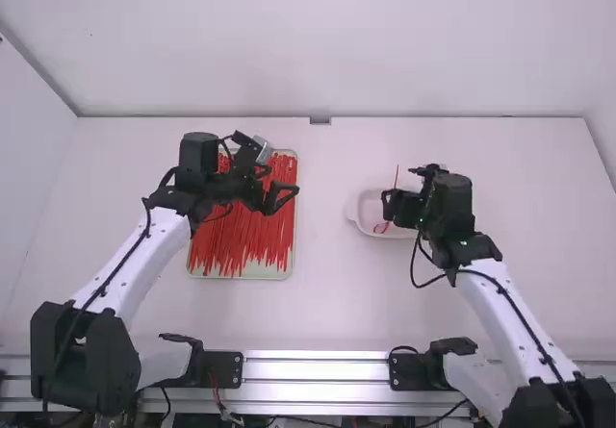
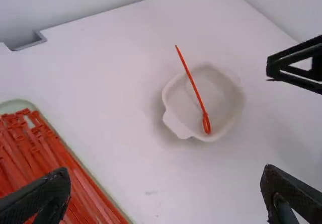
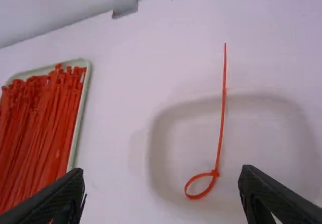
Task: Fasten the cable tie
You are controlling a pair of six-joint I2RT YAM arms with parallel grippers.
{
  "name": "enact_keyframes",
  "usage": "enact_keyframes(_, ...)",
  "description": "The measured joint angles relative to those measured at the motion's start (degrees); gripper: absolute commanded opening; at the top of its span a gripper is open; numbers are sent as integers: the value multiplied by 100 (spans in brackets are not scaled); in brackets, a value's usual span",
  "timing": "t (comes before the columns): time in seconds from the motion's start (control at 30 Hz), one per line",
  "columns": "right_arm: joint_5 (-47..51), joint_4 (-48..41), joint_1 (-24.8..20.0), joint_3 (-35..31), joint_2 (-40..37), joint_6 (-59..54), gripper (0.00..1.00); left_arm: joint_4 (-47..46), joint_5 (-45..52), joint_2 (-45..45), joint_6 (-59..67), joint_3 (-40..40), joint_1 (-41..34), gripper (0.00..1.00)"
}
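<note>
Evidently done: red cable tie (image 3: pixel 221 118) lies looped shut in the white bowl (image 3: pixel 160 133), tail over its far rim; left gripper (image 2: pixel 163 183) and right gripper (image 3: pixel 162 173) both spread, empty.

Worktop (image 1: pixel 327 293): white, smooth, matt sheet.
Bowl (image 2: pixel 173 117): white, smooth, moulded, satin finish; plastic or ceramic cannot be told.
Cable tie (image 3: pixel 220 128) in the bowl: thin orange-red plastic, smooth, slight sheen.
Tray (image 3: pixel 82 103), at 9 o'clock from the bowl: pale green, smooth rim, plastic in look.
Loose ties (image 1: pixel 241 240) on the tray: the same orange-red plastic.
Left pincer (image 1: pixel 277 195) and right pincer (image 1: pixel 390 207): black, matt; the fingers (image 2: pixel 40 199) show a fine grain.
Left arm (image 1: pixel 135 264) and right arm (image 1: pixel 505 303): white, smooth, semi-gloss shells; black matt joints.
Rail (image 1: pixel 318 363), at 6 o'clock: bare silver metal.
</note>
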Motion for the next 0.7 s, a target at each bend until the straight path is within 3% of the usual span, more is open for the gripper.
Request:
enact_keyframes(0.2,323,197,-90,-175,-343,-146,78,229,-153,-142,-111,-195,111,93)
enact_keyframes(0.53,826,833,-966,-1143,-1292,-925,60,1032,-914,-1054,-673,-1043,789,77)
enact_keyframes(0.7,839,835,-986,-1685,-1834,-1412,50,1054,-1338,-1561,-745,-1532,787,68)
